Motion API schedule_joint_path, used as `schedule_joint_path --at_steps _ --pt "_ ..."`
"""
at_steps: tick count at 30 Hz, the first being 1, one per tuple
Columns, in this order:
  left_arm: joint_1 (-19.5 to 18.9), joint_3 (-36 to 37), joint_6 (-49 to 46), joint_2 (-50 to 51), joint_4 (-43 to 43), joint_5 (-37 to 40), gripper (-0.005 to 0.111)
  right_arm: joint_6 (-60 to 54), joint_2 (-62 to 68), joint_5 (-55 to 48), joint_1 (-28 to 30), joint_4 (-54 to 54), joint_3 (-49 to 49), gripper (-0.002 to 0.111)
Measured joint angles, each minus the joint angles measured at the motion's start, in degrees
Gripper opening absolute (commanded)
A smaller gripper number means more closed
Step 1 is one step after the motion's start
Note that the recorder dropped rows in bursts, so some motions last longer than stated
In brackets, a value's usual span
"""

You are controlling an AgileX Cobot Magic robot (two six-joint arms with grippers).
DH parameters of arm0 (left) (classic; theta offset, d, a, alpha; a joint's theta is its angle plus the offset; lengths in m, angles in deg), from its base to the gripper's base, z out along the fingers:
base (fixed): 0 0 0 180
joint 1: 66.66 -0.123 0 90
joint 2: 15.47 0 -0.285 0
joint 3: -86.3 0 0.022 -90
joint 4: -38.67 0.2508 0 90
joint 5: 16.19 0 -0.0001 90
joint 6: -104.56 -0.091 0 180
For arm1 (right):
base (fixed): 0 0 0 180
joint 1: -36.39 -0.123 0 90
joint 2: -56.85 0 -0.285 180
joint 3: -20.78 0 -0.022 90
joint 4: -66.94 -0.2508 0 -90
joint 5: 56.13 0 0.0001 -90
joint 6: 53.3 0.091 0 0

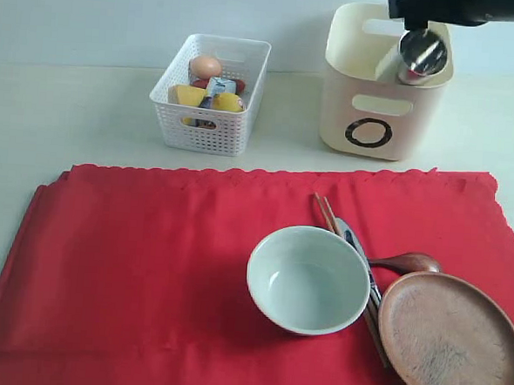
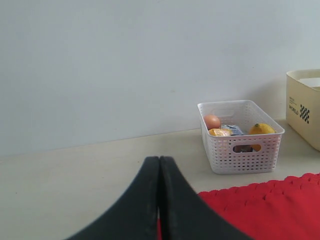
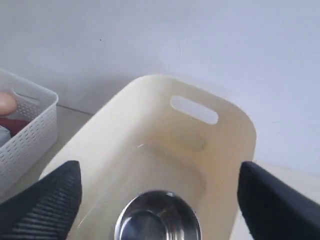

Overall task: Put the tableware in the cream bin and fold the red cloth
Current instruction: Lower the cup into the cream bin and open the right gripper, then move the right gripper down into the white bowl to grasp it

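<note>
Bright, even, diffuse light fills all three views, so shadows are faint: the grey-green bowl throws only a soft dark smudge onto the red cloth. The steel cup carries white glare streaks, and every picture looks slightly soft.

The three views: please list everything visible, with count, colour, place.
red cloth: one, red, spread on table
bowl: one, grey-green, on the cloth
plate: one, brown, right of bowl
chopsticks: one pair, wooden, between bowl and plate
spoon: one, dark wood, at plate's rim
knife: one, metal, beside chopsticks
cream bin: one, cream, behind cloth
steel cup: one, shiny, tilted at cream bin's mouth
white basket: one, white, behind cloth, holding food
left gripper: one, black, shut, near cloth
right gripper: one, black, open, over cup
</note>
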State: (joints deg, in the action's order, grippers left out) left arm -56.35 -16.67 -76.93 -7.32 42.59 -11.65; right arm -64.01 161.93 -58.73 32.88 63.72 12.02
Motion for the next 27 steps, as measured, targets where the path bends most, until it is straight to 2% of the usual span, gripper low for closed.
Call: schedule_joint_path --at_steps 10,17,21,24,27 --pt "0.00 0.00 0.00 0.00 0.00 0.00 0.000 0.70 -0.06 -4.48 0.00 0.00 0.00 0.090" --pt "0.00 0.00 0.00 0.00 0.00 0.00 0.000 0.70 -7.48 -11.55 0.00 0.11 0.00 0.090" --pt "0.00 0.00 0.00 0.00 0.00 0.00 0.000 -0.42 -15.04 -21.63 0.00 0.11 0.00 0.090" --pt "0.00 0.00 0.00 0.00 0.00 0.00 0.000 -1.77 -18.86 -32.94 0.00 -0.54 0.00 0.090" --pt "0.00 0.00 0.00 0.00 0.00 0.00 0.000 -9.94 -19.20 -40.91 0.00 -9.70 0.00 0.090"
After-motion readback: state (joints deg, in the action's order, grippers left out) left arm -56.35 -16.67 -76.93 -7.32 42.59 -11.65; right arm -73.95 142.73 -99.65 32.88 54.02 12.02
